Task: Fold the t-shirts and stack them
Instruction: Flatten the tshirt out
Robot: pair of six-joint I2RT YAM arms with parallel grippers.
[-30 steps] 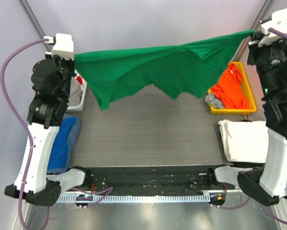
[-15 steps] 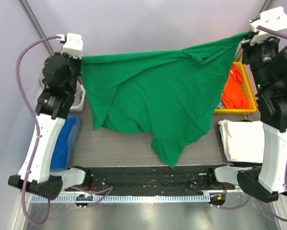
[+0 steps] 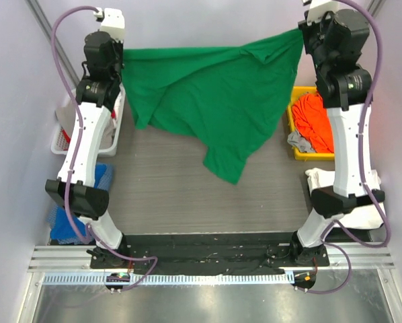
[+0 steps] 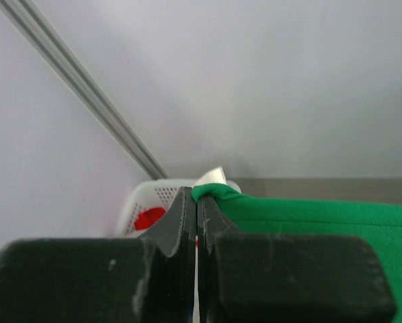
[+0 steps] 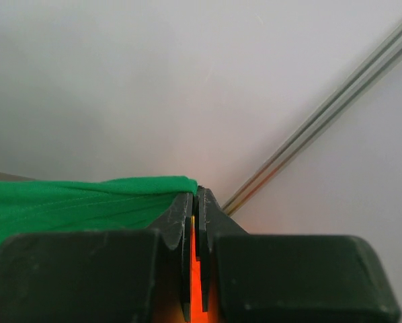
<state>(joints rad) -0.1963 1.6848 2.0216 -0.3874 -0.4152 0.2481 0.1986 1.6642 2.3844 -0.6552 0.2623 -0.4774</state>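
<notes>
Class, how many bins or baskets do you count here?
2: a white basket at the left edge, a yellow bin at the right edge; the green shirt may hide more.

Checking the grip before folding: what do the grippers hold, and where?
Both hold the green t-shirt: the left gripper pinches one upper corner, the right gripper the opposite one, with the cloth stretched between them.

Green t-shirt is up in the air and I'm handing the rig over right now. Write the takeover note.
Left gripper: shut on one upper corner of the green t-shirt.
Right gripper: shut on the other corner.
The shirt hangs spread between them over the far side of the table, wrinkled.
Orange t-shirt lies unfolded in the yellow bin; white t-shirt sits folded near the right arm's base.
Left: lay green flat, fold, stack; then orange.
</notes>
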